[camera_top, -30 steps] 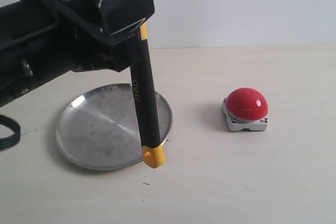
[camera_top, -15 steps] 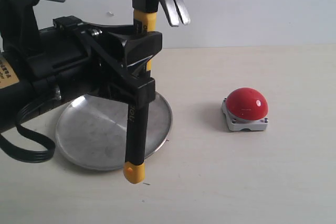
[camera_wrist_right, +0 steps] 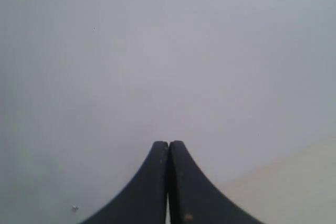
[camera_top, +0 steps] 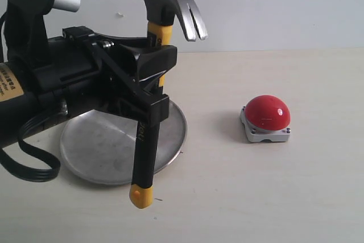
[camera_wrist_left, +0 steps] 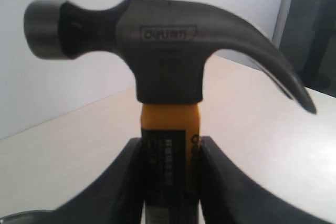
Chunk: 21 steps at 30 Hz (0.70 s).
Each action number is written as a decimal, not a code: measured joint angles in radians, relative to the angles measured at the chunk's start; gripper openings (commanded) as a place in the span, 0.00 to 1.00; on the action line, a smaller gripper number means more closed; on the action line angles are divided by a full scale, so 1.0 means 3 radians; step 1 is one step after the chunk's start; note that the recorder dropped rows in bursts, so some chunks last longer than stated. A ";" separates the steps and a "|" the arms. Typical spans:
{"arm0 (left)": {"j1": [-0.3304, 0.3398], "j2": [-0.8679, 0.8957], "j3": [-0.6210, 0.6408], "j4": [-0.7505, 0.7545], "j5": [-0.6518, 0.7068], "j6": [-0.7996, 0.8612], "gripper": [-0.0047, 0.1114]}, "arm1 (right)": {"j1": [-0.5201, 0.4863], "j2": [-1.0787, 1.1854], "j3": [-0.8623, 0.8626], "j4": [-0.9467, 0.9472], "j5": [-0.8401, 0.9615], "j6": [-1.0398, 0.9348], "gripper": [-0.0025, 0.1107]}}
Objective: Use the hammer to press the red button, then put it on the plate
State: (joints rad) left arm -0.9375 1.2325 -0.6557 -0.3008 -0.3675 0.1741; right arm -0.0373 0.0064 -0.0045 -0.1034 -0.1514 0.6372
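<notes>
– Pale beige table [camera_top: 273, 192], plain white wall [camera_top: 273, 4] behind it, soft even light. Who's on the far left?

– Left arm, bulky and black, reaching in low from the left edge with a loop of black cable [camera_top: 31, 169] drooping under it. It lies almost level, wrist above the plate [camera_top: 94, 140].

– And the left gripper [camera_top: 154, 83]?

– Clamped on the hammer [camera_top: 145, 152], jaws squeezing from both sides at the yellow neck, just above the black grip. The wrist view shows the two fingers [camera_wrist_left: 128, 187] hugging that neck, steel head right above them.

– How's the hammer sitting?

– Nearly upright, head up, slightly tilted. Its claw points right, toward the button side; its round face points left. The yellow butt hangs just past the plate's front rim. Whether it touches the table, I can't tell.

– Moving right?

– Bare table, then the red button [camera_top: 267, 112] on its grey base, well apart from the hammer and plate.

– The right gripper [camera_wrist_right: 168, 182]?

– Out of the exterior view. Its own camera shows both fingers pressed together, holding nothing, facing blank wall.
</notes>
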 measured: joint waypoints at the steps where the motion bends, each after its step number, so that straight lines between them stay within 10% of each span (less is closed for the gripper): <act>1: 0.0000 0.0000 0.0000 0.0000 0.0000 0.0000 0.04 | 0.0000 0.0000 0.0000 0.0006 0.0038 0.0038 0.02; 12: 0.0000 0.0000 0.0000 0.0008 0.0000 0.0000 0.04 | 0.0000 0.0048 -0.0226 -0.0328 -0.0601 0.0934 0.02; 21: 0.0000 0.0000 0.0000 0.0008 0.0007 0.0000 0.04 | 0.0089 0.1242 -0.1255 -0.1612 0.0683 0.0934 0.02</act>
State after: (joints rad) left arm -0.9375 1.2325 -0.6557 -0.2984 -0.3655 0.1741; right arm -0.0106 0.3791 -0.3811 -0.5871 0.0534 0.9174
